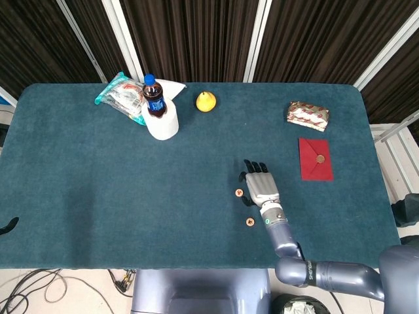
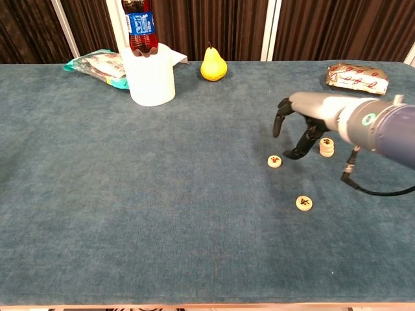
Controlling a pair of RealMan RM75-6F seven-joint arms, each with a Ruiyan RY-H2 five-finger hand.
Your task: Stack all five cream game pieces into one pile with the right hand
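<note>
A short stack of cream game pieces (image 2: 326, 147) stands on the blue table; the head view hides it behind my right hand. One loose cream piece (image 2: 275, 161) (image 1: 239, 192) lies left of the stack, and another (image 2: 303, 203) (image 1: 250, 222) lies nearer the front edge. My right hand (image 2: 299, 126) (image 1: 259, 186) hovers between the stack and the first loose piece. Its fingers are spread and arched downward, holding nothing, with the tips just right of that piece. A round gold seal closes a red envelope (image 1: 315, 167).
At the back left, a cola bottle (image 1: 154, 97) stands on a white paper roll beside a snack bag (image 1: 119, 95). A yellow pear (image 2: 213, 64) sits at the back centre. A foil packet (image 2: 358, 76) lies at the back right.
</note>
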